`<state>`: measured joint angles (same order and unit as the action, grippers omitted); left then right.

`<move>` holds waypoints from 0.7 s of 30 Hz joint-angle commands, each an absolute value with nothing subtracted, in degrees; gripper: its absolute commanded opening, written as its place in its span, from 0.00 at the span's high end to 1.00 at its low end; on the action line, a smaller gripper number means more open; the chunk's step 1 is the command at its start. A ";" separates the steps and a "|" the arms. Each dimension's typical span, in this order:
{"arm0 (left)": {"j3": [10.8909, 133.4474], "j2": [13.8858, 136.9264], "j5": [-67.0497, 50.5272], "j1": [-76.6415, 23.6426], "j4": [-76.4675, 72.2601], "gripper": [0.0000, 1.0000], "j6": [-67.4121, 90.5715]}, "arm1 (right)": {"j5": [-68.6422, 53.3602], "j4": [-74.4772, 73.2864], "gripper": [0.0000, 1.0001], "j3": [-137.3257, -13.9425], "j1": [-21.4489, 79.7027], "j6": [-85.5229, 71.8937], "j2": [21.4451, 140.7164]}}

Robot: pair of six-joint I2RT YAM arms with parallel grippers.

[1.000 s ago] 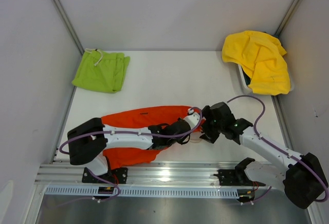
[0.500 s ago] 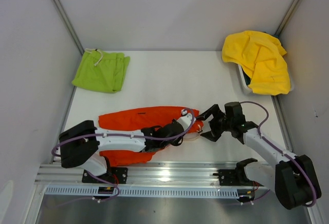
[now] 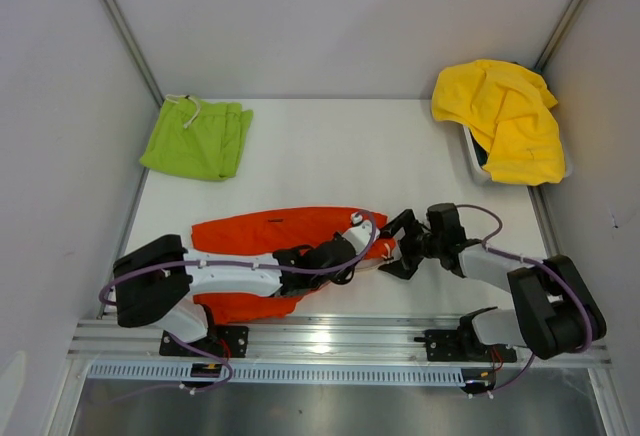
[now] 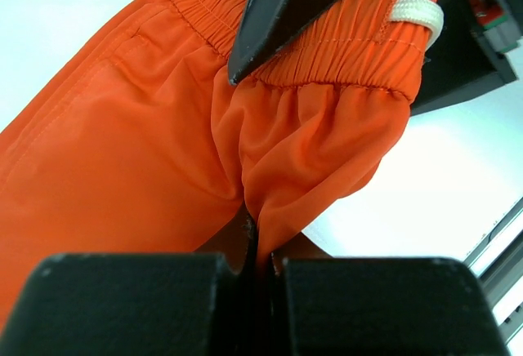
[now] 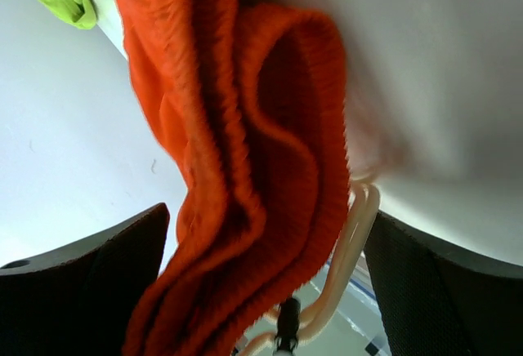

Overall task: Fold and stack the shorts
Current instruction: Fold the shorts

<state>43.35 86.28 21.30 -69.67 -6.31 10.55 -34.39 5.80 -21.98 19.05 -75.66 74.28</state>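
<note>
Left hand tight on orange-red shorts

My left arm and right arm are slim white tube links joined by chunky black motor housings. A lilac cable loops along each. I see small red wires at the black base brackets. My wrist feeds show matte black, block-shaped fingers, faintly grained.
</note>
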 commanded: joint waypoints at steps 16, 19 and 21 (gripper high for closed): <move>40.96 81.65 20.92 -69.35 -11.60 1.00 11.34 | -38.41 31.11 0.19 -21.62 19.16 -79.81 91.84; 40.87 81.47 20.66 -69.35 -11.78 1.00 11.16 | -37.97 31.64 0.36 -21.80 18.90 -79.37 92.81; 40.61 81.30 20.39 -69.35 -11.95 1.00 11.08 | -37.71 31.73 0.51 -21.97 18.37 -79.10 93.25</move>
